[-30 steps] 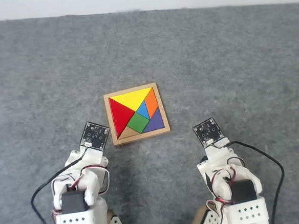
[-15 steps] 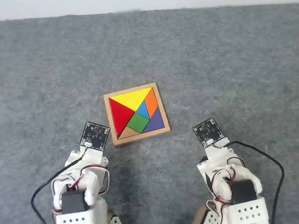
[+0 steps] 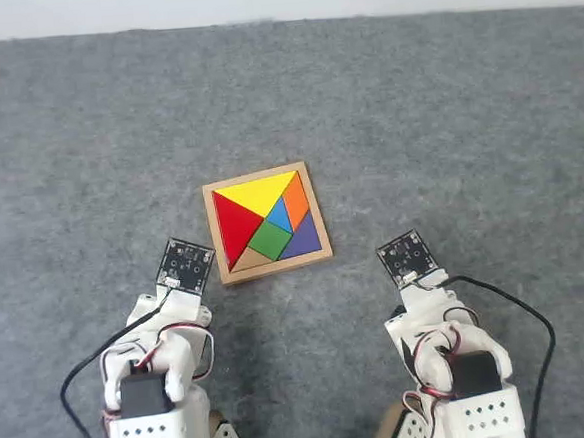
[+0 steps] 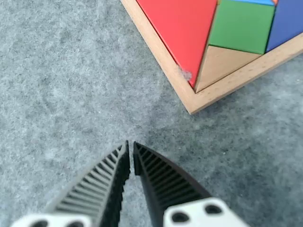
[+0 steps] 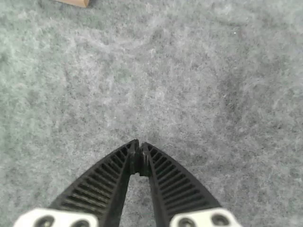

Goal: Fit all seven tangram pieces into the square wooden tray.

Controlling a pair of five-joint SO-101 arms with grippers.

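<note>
The grey felt bench carries the square wooden tray at the centre of the high view, filled edge to edge with seven flat pieces. The left end effector is all but closed and empty, near the tray's lower-left corner. The right end effector is closed tip to tip over bare felt.
</note>
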